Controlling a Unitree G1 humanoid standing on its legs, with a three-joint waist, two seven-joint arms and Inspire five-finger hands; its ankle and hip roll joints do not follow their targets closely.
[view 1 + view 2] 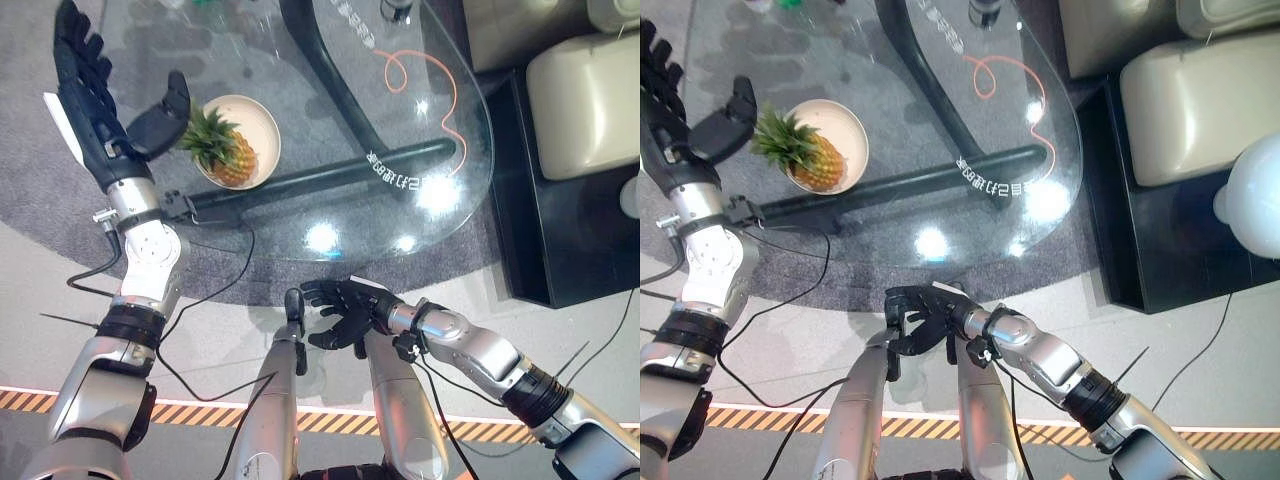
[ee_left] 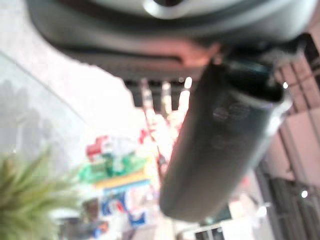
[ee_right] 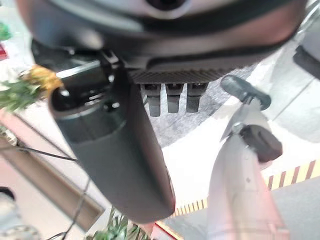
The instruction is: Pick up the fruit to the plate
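Lying on the plate point(image 1: 262, 128) on the glass worktop point(image 1: 400, 215), the pineapple point(image 1: 222, 150) has its leaves just beside the left hand point(image 1: 95, 95), whose fingers are released and straight. The right hand point(image 1: 345, 312) hangs low near the worktop's edge, its fingers seemingly relaxed and grasping nothing.

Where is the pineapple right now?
The pineapple lies on the round plate on the glass table, on the robot's left side, just beside the open left hand.

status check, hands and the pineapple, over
Left hand open, beside the plate. Right hand open, low, off the table. Small yellow pineapple lying on round cream plate. Nothing in the way.
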